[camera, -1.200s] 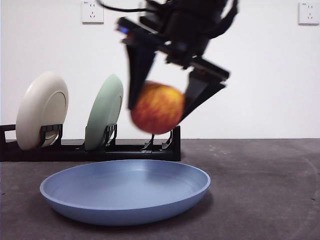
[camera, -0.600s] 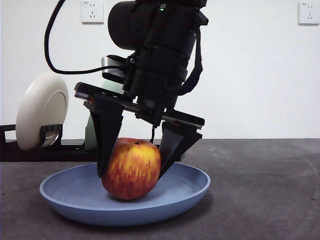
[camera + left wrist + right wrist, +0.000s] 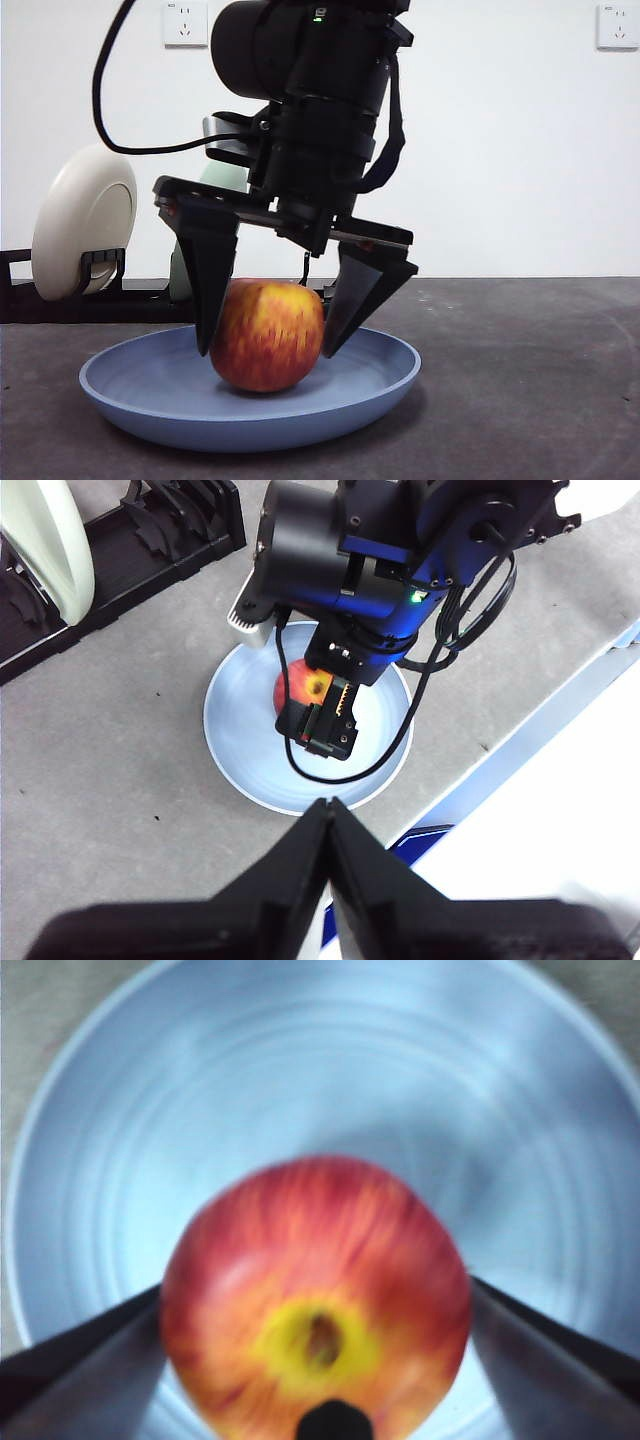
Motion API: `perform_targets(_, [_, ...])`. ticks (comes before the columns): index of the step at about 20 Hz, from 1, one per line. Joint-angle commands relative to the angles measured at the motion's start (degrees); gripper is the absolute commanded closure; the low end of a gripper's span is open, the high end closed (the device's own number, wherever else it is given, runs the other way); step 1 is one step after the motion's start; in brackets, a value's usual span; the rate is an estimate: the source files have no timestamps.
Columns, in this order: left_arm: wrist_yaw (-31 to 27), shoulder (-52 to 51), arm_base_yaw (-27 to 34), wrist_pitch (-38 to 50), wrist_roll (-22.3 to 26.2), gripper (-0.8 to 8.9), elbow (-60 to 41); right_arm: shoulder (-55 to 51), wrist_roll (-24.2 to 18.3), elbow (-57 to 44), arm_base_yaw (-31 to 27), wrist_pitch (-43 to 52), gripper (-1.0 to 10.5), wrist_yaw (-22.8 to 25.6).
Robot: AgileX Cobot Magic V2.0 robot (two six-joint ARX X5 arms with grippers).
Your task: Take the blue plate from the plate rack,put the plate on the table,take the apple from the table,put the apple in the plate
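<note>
The apple (image 3: 267,335) now sits inside the blue plate (image 3: 250,395) on the bench (image 3: 520,380). The right pincer (image 3: 268,345) has just spread slightly, jaws flanking the apple, apparently releasing; placement looks essentially done.

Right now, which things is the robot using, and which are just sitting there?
Using: apple, blue plate, right claw, table.
Just sitting: cream plate, green plate, wall sockets, left claw, plate rack.
</note>
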Motion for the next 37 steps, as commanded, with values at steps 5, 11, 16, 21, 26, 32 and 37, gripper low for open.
perform_targets(5, [-0.7,-0.2,0.2,0.3,2.1,8.21,0.1,-2.1,0.7,0.8,0.0,0.3,4.4,0.7])
perform_targets(11, [-9.8,-0.7,0.2,0.3,6.7,8.17,0.1,-19.0,0.4,0.9,0.0,-2.4,4.5,2.6])
perform_targets(16, [-11.5,-1.9,0.2,0.3,12.5,8.17,0.1,-38.6,0.4,0.9,0.0,-8.2,9.4,11.5])
perform_targets(21, [-11.5,-1.9,0.2,0.3,12.5,8.17,0.1,-53.5,0.5,0.9,0.0,-17.9,9.5,23.4])
perform_targets(26, [-11.5,-1.4,0.2,0.3,12.5,8.17,0.1,-57.7,1.5,0.9,0.0,-24.9,9.5,27.3])
perform_targets(32, [-11.5,1.4,0.2,0.3,12.5,8.17,0.1,-56.7,1.5,0.9,0.0,-33.7,9.5,27.3])
perform_targets(37, [-14.5,3.2,1.0,2.0,17.5,8.15,0.1,-56.4,1.5,0.9,0.0,-38.1,9.5,27.3])
